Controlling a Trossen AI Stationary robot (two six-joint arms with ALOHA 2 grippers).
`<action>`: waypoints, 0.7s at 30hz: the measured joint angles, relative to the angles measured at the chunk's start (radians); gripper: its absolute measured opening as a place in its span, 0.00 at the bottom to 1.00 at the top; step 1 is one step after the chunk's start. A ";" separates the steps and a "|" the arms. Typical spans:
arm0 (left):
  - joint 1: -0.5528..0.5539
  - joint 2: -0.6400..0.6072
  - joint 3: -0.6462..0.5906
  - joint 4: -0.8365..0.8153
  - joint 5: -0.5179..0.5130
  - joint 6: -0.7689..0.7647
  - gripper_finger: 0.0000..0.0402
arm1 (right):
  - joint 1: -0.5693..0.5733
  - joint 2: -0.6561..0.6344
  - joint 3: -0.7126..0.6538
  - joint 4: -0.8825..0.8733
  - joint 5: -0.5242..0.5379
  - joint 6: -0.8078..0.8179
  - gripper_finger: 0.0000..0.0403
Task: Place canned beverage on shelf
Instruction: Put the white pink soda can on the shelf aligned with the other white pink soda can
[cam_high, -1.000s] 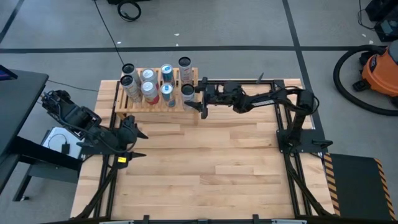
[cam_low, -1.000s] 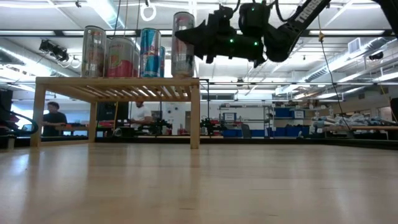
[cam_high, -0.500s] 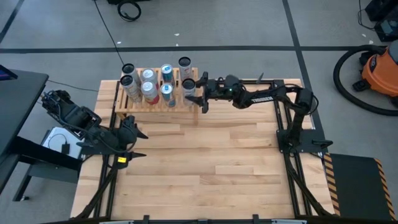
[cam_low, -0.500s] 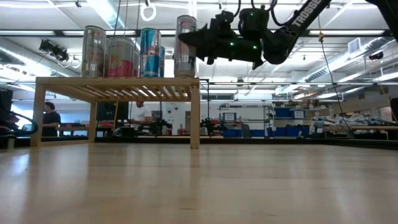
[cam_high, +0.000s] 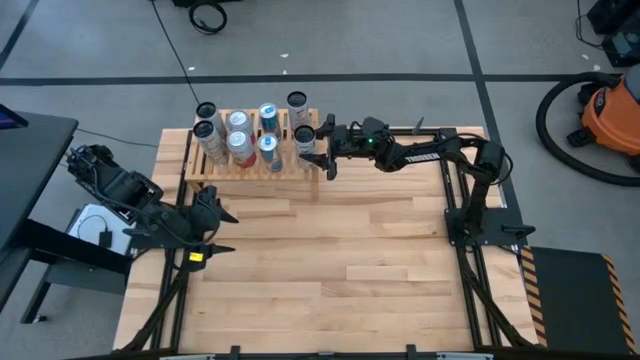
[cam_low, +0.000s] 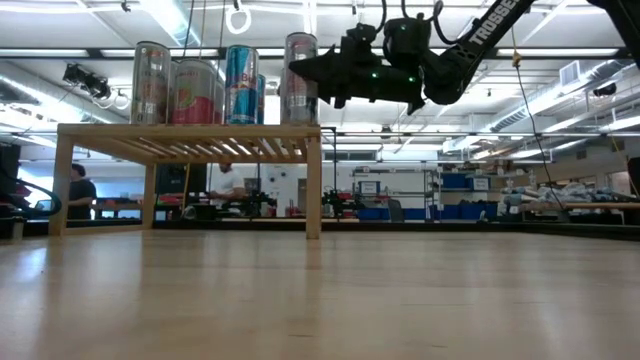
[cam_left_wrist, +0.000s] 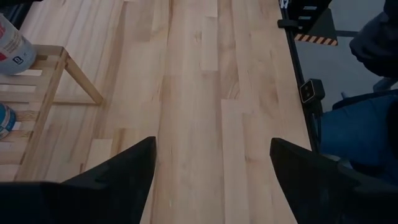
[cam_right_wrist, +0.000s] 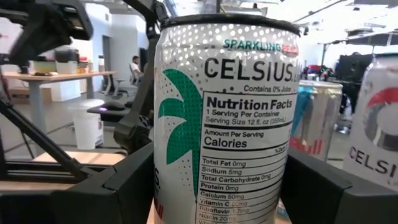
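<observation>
White-and-green Celsius can standing upright on the pale slatted wooden shelf, at its right end.
Right gripper jaws are flanking it, slightly apart; contact is unclear. Left gripper is waiting, jaws apart, over the light plank desk; grey floor is lying beyond.

Can: bottom cut off by the right wrist view's lower edge — its footing unseen.
Neighbouring cans: plainly visible.
Shelf: one corner visible in the left wrist view.
People: visible in the left wrist and low views.
</observation>
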 joint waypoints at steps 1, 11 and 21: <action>0.000 0.000 0.000 0.000 0.000 0.000 0.79 | 0.000 0.000 0.000 -0.005 0.010 0.000 0.72; 0.000 0.000 0.000 0.000 0.000 0.001 0.79 | 0.002 0.000 0.000 -0.018 0.026 -0.015 0.73; 0.000 0.000 0.000 0.000 0.000 0.001 0.79 | 0.025 -0.004 0.003 0.047 0.089 -0.037 0.79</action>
